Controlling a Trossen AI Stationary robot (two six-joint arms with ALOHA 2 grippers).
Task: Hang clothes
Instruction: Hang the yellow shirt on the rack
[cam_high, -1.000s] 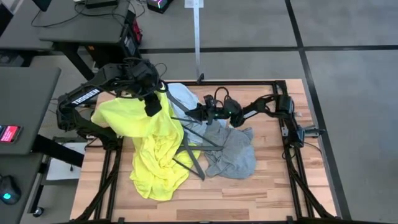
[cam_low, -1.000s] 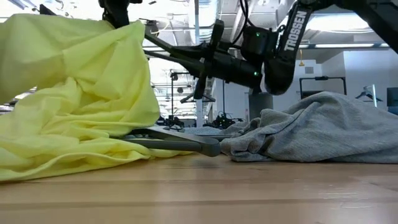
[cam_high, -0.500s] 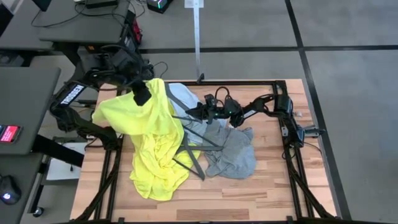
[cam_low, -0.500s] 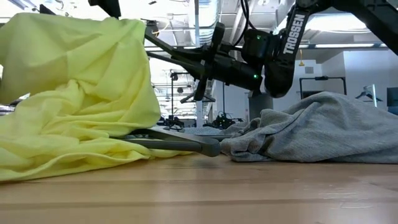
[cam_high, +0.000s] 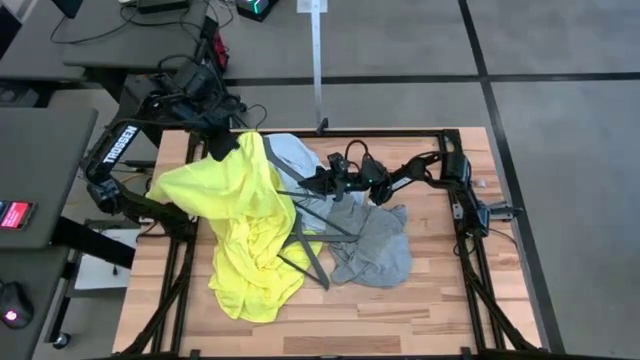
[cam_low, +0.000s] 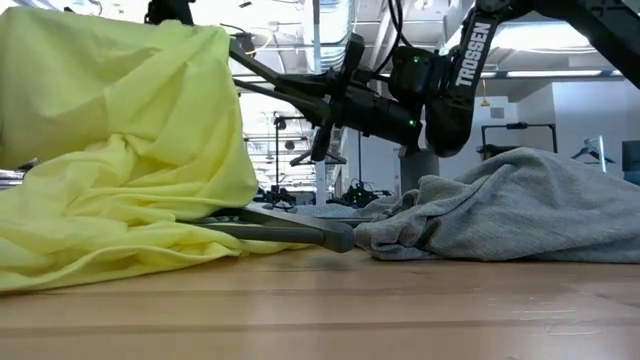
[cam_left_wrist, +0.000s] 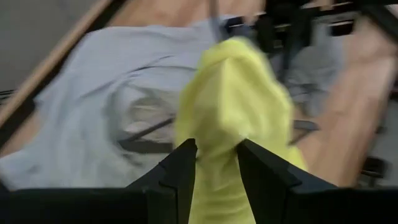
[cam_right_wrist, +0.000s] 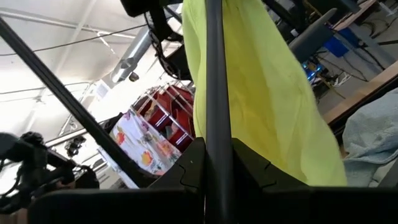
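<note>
The neon-yellow T-shirt is lifted at its far end, and its lower part lies heaped on the table. My left gripper holds that far end, near the table's far left. The pale blue shirt lies flat at the far edge, under the lifted cloth. The grey T-shirt lies crumpled at the middle right. My right gripper is shut on a dark hanger held above the table, with one bar reaching into the yellow shirt. Another hanger lies on the table. My left gripper pinches a bunched fold of the yellow T-shirt between its two fingers. The held end is raised above the table. The cloth runs down from it and spreads over the table. My right gripper pinches one straight bar of the hanger between its two fingers. The fingers come about level from the table's right side. The hanger is lifted clear of the table, and its far part is behind the yellow cloth.
The table's black frame rails run along its far edge and sides. Bare wood shows along the near side. Desks with equipment stand beyond the far left corner.
My left gripper has gone up and toward the table's far left corner, still holding the yellow T-shirt. The shirt's held end has been drawn that way and higher, while its lower part has stayed on the table. My right gripper has kept the hanger still.
</note>
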